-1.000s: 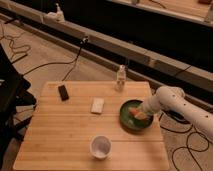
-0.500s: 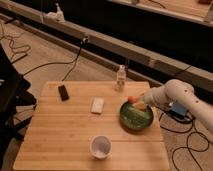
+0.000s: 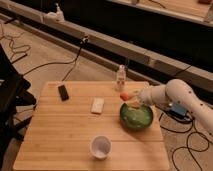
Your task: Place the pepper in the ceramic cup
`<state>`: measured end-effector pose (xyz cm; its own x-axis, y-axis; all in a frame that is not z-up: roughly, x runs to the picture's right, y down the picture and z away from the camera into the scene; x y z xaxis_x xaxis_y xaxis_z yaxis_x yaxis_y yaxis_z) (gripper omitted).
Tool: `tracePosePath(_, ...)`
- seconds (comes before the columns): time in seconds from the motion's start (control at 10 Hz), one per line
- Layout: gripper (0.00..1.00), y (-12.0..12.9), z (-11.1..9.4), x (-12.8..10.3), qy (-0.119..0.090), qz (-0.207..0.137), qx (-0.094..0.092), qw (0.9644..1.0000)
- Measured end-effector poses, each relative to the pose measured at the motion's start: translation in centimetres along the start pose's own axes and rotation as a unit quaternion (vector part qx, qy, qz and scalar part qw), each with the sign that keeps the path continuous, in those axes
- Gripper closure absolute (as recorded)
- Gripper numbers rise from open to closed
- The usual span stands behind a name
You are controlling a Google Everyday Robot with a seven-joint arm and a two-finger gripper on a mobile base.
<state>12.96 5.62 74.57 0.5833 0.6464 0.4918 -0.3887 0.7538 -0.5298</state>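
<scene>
We find the small elongated orange-red pepper (image 3: 123, 95) raised off the tabletop at the tip of the two-finger gripper (image 3: 128, 97), whose jaws are closed on it. The pepper hangs over the far left rim of the wide round green bowl (image 3: 136, 118). The gripper ends a white arm (image 3: 172, 95) that reaches in from the right side of the table.

The small round white ceramic cup (image 3: 100, 146) stands upright, mouth upward, near the front edge of the light wooden table (image 3: 55, 135). It is well apart from the pepper, to the front left of the green bowl.

A flat white rectangular block (image 3: 97, 105) lies near the table's middle, left of the bowl. A small black rectangular object (image 3: 63, 92) lies toward the far left corner. A small clear bottle (image 3: 120, 77) stands upright at the far edge, near the gripper. Dark cables (image 3: 30, 62) trail across the floor beyond the table.
</scene>
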Motion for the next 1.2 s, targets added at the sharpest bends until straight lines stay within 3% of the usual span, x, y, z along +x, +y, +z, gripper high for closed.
tracePosePath(0.2, 1.0, 2.4, 0.7, -3.0, -0.035, -0.012, -0.026, 0.999)
tracePosePath(0.4, 1.0, 6.6, 2.2, -7.1, -0.075, -0.025, -0.077, 0.9939)
tracePosePath(0.5, 1.0, 7.1, 2.3, -7.5, -0.079, -0.027, -0.083, 0.9931)
tracePosePath(1.0, 1.0, 6.8, 2.1, -7.5, -0.081, -0.025, -0.08, 0.9931)
tracePosePath(1.2, 1.0, 5.9, 1.1, -7.5, -0.09, -0.023, -0.059, 0.9939)
